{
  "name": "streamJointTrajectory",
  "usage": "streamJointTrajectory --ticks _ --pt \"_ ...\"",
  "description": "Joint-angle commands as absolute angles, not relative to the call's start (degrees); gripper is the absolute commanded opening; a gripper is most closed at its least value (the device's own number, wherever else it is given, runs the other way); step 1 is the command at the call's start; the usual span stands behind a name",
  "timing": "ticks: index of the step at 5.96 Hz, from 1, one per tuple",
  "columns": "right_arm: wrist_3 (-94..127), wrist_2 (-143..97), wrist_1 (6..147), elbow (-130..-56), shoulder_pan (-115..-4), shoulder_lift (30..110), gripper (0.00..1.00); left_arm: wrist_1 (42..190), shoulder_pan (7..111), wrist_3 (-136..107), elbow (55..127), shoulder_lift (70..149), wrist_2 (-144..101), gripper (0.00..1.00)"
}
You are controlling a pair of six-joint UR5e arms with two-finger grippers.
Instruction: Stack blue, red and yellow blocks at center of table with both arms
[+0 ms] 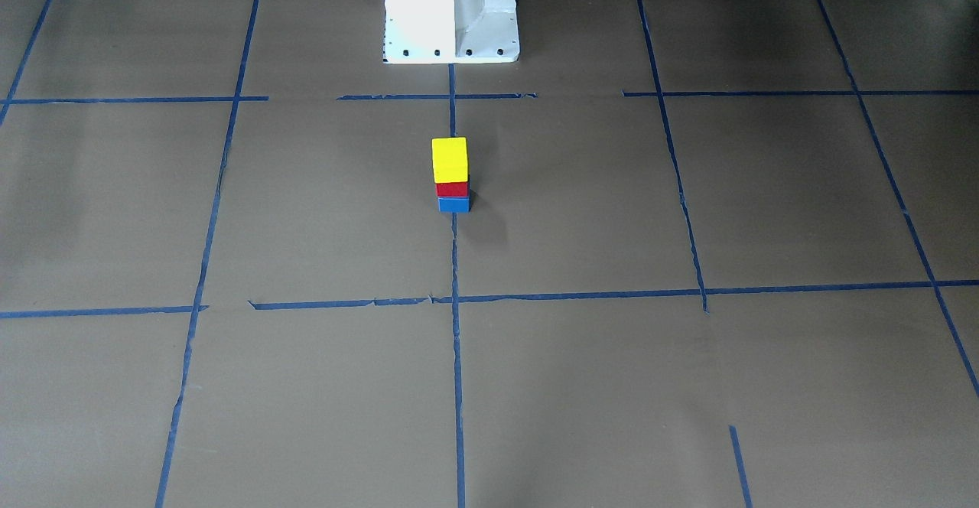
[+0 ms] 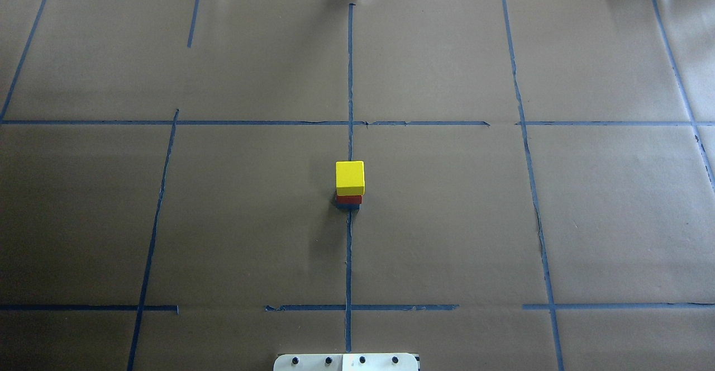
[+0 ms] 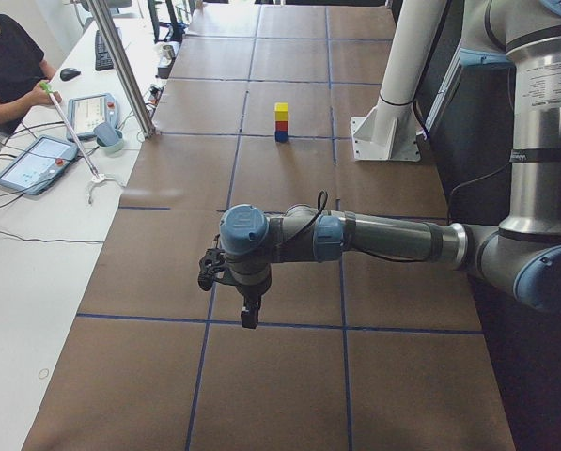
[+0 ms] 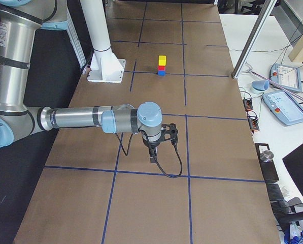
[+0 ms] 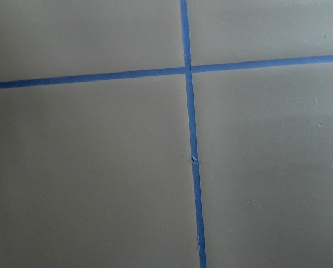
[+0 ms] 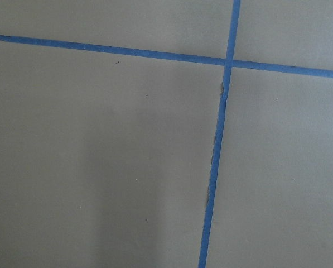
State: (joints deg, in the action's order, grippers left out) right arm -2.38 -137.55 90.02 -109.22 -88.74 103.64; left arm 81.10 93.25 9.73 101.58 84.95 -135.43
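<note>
A three-block stack stands at the table's middle on a blue tape line: the yellow block [image 1: 449,159] on top, the red block [image 1: 452,189] under it, the blue block [image 1: 453,204] at the bottom. From overhead the yellow block [image 2: 349,177] covers most of the red block [image 2: 348,199]. The stack also shows in the left side view [image 3: 281,123] and the right side view [image 4: 162,65]. My left gripper [image 3: 249,318] shows only in the left side view, far from the stack; I cannot tell whether it is open. My right gripper [image 4: 150,158] shows only in the right side view; I cannot tell either.
The robot's white base [image 1: 451,14] stands behind the stack. Blue tape lines [image 2: 349,259] grid the brown table cover. An operator [image 3: 7,66], tablets [image 3: 34,162] and a pole [image 3: 125,70] are at the far side table. Both wrist views show only tape and table.
</note>
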Motion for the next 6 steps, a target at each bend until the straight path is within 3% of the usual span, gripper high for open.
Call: streamJointTrajectory --ticks 1,6 --pt "-2.8 -137.5 89.9 -107.3 -88.7 102.4 1.0 81.5 92.1 9.8 100.8 85.0 -135.1 1.0" --pt "-2.9 -137.6 89.7 -107.7 -88.7 102.4 1.0 80.5 91.1 9.8 102.0 85.0 -135.0 1.0"
